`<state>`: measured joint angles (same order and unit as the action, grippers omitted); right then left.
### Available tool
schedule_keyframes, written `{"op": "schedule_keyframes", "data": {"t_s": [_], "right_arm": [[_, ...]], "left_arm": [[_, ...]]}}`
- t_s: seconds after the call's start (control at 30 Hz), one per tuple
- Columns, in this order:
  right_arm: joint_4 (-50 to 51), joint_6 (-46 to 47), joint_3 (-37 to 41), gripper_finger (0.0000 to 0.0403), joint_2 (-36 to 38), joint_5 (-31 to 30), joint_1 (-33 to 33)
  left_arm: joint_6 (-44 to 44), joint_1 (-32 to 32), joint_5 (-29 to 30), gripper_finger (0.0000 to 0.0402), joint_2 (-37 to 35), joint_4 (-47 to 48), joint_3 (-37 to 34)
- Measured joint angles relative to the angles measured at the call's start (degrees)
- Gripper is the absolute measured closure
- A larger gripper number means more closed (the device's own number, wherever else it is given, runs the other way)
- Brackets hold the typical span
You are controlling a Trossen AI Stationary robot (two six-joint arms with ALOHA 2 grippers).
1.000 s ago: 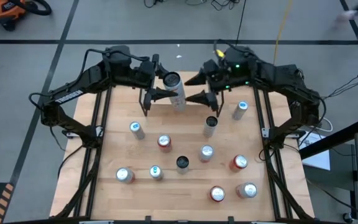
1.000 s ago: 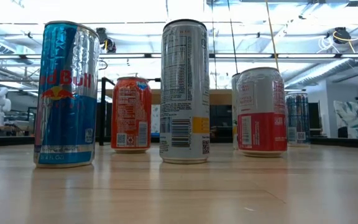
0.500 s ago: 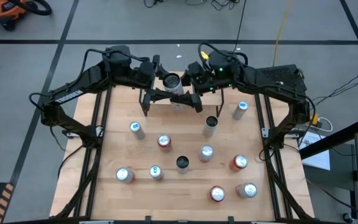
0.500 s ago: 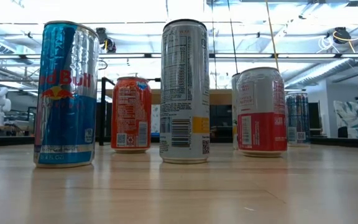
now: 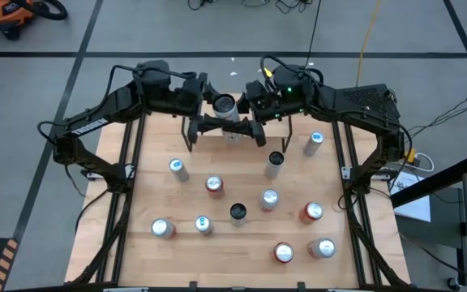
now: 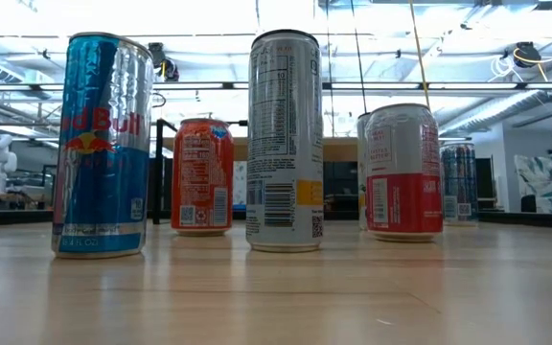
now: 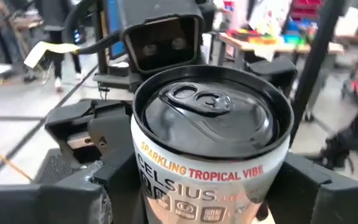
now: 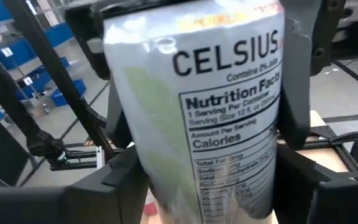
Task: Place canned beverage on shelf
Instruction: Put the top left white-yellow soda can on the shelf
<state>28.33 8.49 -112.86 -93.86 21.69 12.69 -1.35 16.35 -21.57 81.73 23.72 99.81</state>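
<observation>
- From the left side, the left gripper (image 5: 207, 122) has its jaws around the Celsius can (image 5: 224, 105) but is opening them. In its wrist view the can (image 7: 213, 134) fills the space between the two dark fingers.
- The right gripper (image 5: 250, 124) now has its jaws closed against the same can from the opposite side. In its wrist view the printed wall of the can (image 8: 216, 106) sits tight between them.
- That is the change: a second ago the right gripper stood off to the right with its jaws spread wide, and the can leaned slightly away from it. It has since moved in, so both arms now share the can and the can sits at the same tilt.
- The can is at the back of the bench (image 5: 160, 195), directly over the shelf (image 5: 217, 138). From above I cannot tell whether its base rests on the shelf top or hangs just clear.
- My reading is a handover or a two-handed steadying above the shelf, so placement looks close but not finished.
- One dark can (image 5: 276, 161) stands just in front of the shelf's right end, near the right arm's path out.
- The other loose cans (image 5: 269, 199) stand well apart toward the front, still to be shelved.
</observation>
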Motion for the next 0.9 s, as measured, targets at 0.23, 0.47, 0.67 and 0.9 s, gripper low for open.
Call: {"op": "schedule_keyframes", "data": {"t_s": [0.23, 0.47, 0.67, 0.9], "right_arm": [[0.7, -0.8, 0.1, 0.0166, -0.2, -0.1, 0.1], [1.6, -0.8, 0.1, 0.0166, 1.6, 1.0, 1.0], [2.0, -1.1, 0.1, 0.0166, 5.7, 1.3, 3.7], [1.9, -1.1, 0.1, 0.0166, 9.3, 1.3, 7.5]], "left_arm": [[-1.3, -1.5, 5.2, 0.0064, 0.0, -0.4, 0.1], [-2.8, -1.5, 7.9, 0.0029, -0.9, -4.8, 0.1], [-4.3, -1.8, 11.6, 0.0026, -3.1, -4.5, 0.1], [-4.5, -1.8, 12.6, 0.0026, -2.3, -4.9, 0.1]]}}
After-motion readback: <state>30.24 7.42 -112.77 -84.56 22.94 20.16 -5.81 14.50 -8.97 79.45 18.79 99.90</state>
